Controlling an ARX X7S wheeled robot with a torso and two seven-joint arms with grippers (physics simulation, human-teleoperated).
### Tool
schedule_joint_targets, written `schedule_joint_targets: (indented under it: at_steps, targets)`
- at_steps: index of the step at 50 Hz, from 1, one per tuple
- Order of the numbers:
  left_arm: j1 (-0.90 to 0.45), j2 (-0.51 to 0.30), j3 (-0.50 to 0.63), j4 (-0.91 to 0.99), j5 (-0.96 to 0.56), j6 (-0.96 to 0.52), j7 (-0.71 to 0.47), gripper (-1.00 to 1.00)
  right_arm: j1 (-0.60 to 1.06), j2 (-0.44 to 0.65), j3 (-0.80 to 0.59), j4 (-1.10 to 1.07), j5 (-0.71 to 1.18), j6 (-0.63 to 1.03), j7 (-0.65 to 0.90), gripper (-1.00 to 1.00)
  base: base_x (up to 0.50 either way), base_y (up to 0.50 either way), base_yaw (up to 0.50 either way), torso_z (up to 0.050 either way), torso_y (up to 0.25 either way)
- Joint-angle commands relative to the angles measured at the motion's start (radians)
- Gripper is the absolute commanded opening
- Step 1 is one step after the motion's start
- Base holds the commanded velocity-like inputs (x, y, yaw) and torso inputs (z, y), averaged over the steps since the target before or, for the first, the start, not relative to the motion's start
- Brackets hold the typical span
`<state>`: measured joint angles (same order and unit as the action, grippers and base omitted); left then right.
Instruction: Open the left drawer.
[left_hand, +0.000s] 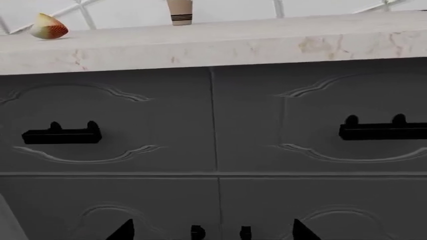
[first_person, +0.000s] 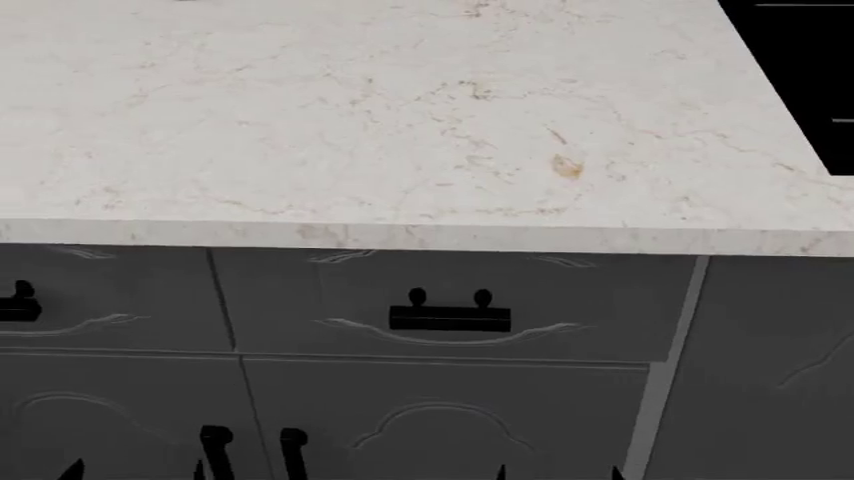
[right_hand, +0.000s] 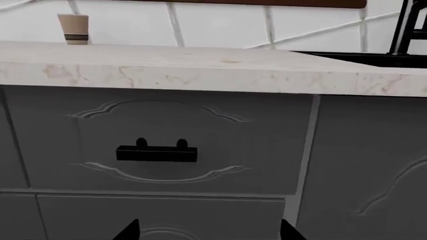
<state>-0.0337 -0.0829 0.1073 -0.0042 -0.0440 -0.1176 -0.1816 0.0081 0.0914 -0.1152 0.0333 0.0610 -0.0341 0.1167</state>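
Both hands are seen spread wide, empty. Left drawer (left_hand: 107, 122) is judged stiff, sliding; its bar handle (left_hand: 61, 135), at nine o'clock, should be gripped.

The head view looks forward and steeply down onto the marble countertop (first_person: 400, 110) and the cabinet fronts under its edge. Both wrist views sit lower and close in, facing the fronts and angled slightly downward, with the tiled wall at the top. The left wrist view covers two drawers; its right-hand drawer (left_hand: 320, 120) also fills the right wrist view and the head view centre. Both wrist views share the striped cup (right_hand: 73, 29).
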Motion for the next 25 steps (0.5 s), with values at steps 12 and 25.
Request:
schedule_joint_targets:
  at_steps: [12, 25]
  targets:
    - [0.004, -0.012, 0.012, -0.014, -0.024, 0.046, 0.01, 1.0, 0.001, 0.009, -0.014, -0.009, 0.005, 0.009, 0.009, 1.0, 0.0, 0.21, 0.0, 0.0, 0.0]
    - [0.002, -0.024, 0.031, -0.016, -0.037, 0.054, -0.001, 1.0, 0.005, 0.021, -0.029, -0.002, 0.02, 0.006, 0.021, 1.0, 0.0, 0.23, 0.0, 0.0, 0.0]
